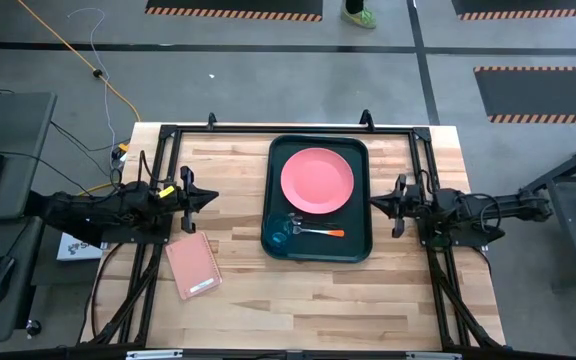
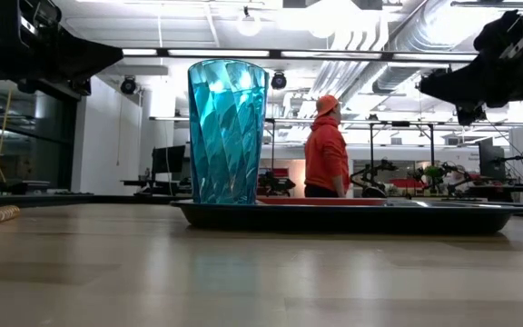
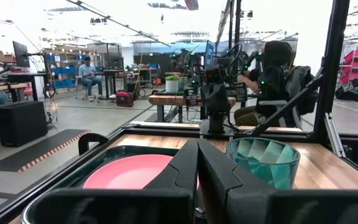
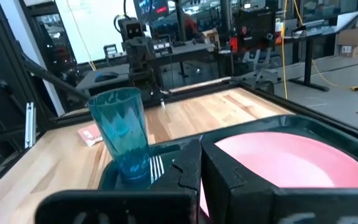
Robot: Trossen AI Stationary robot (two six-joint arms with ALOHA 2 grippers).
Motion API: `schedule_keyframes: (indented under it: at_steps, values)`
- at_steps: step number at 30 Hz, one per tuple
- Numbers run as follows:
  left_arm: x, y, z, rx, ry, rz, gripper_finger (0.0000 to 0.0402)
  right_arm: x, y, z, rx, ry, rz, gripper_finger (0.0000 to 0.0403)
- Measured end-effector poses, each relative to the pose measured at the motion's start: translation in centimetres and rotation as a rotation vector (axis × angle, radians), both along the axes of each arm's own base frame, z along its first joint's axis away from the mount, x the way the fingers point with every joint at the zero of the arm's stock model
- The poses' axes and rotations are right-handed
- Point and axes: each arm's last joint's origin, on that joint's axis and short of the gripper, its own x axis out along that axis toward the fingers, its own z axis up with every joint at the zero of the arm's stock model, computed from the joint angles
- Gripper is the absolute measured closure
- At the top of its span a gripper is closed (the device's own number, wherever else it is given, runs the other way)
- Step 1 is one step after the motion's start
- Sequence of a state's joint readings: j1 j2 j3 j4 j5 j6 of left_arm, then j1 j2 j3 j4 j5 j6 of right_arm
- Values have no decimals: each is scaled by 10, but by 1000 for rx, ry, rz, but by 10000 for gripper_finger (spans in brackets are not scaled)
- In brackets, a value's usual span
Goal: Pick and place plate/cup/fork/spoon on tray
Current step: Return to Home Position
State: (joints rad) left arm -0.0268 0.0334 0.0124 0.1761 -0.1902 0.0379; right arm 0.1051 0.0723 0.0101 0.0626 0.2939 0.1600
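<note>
The left tool [image 1: 211, 199] hangs above the counter [image 1: 308, 295] with its fingers pressed together on nothing, and the right tool [image 1: 375, 204] mirrors it, likewise closed and empty. The tray [image 1: 360, 150] lies between the two, just off each tip. On it the plate [image 1: 317, 180] fills the half that sits to the left tool's left and the right tool's right. The cup [image 1: 280, 236] stands upright at the other end, nearer the left tool, and the fork [image 1: 324, 232] lies beside it toward the right tool, its tines reaching close to the cup's foot in the right wrist view. A slim dark shape next to the fork is probably the spoon [image 1: 296, 220], though against the dark tray I cannot be sure. By the look of it the placing is nearly or wholly done, so the hazards are of disturbance. The cup is tall and narrow; a brush from either tool passing across the tray would likely tip it, and it could roll off the low rim. A tool dropping onto the rim could jolt everything. The pink notebook [image 1: 193, 267], lying on the counter behind and to the right of the left tool, could be mistaken for the plate.
</note>
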Motion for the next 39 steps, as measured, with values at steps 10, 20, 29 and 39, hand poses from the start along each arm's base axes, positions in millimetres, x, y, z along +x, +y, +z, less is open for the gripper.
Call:
schedule_keyframes:
  at_steps: [10,20,29,39]
  values:
    - [0,0,0,0,0,0,398,0,0,1,-80,7,1,402]
    - [0,0,0,0,0,0,398,0,0,0,-93,19,4,402]
    - [0,0,0,0,0,0,398,0,0,0,-84,17,-11,402]
    - [0,0,0,0,0,0,398,0,0,0,-81,17,-11,402]
